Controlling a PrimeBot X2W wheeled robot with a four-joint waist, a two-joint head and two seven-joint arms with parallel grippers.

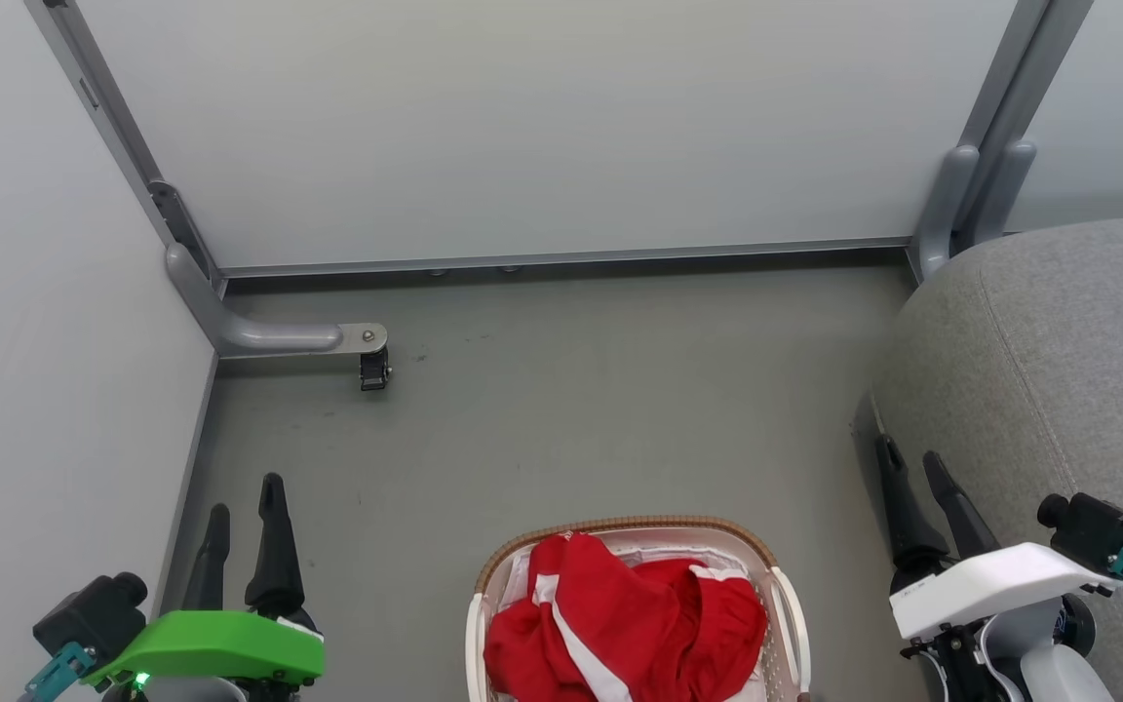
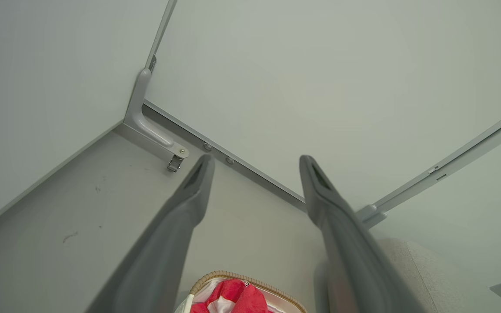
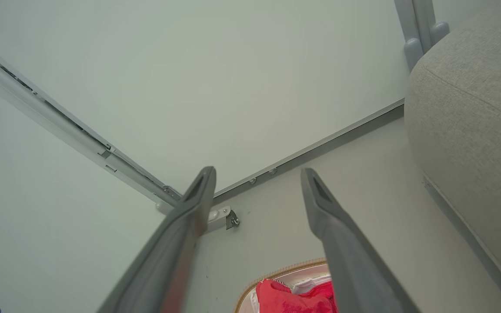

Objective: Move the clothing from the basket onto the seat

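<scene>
Lower left of the head view: left tool (image 1: 247,494), fingers spread wide, gripping nothing, tips pointing up-frame over the grey floor (image 1: 571,419). Green cover (image 1: 211,648) sits on its wrist. Lower right: right tool (image 1: 908,450), likewise fully apart with nothing in it, white cover (image 1: 990,577) behind the fingers. Its fingers stand just beside the left edge of the seat (image 1: 1059,370); can't tell if they touch it. Both wrist views agree: two dark fingers well apart, floor and wall showing between them.

Bottom centre, between the two tools: basket (image 1: 635,525), cream sides, brown woven rim, cut off by the bottom edge. Clothing (image 1: 620,624) is inside it, a bunched red heap with white stripes. Some white material shows under it near the rim; can't tell whether fabric or sheet. Both tools are apart from basket and clothing.

Seat takes the right side of the frame: grey upholstery, rounded corner, stitched seam running down it.

Upper frame: pale partition panels (image 1: 522,127) meet the floor on grey rails. The upper-left corner post has a grey foot (image 1: 279,336) ending in a small black caster (image 1: 373,370).
</scene>
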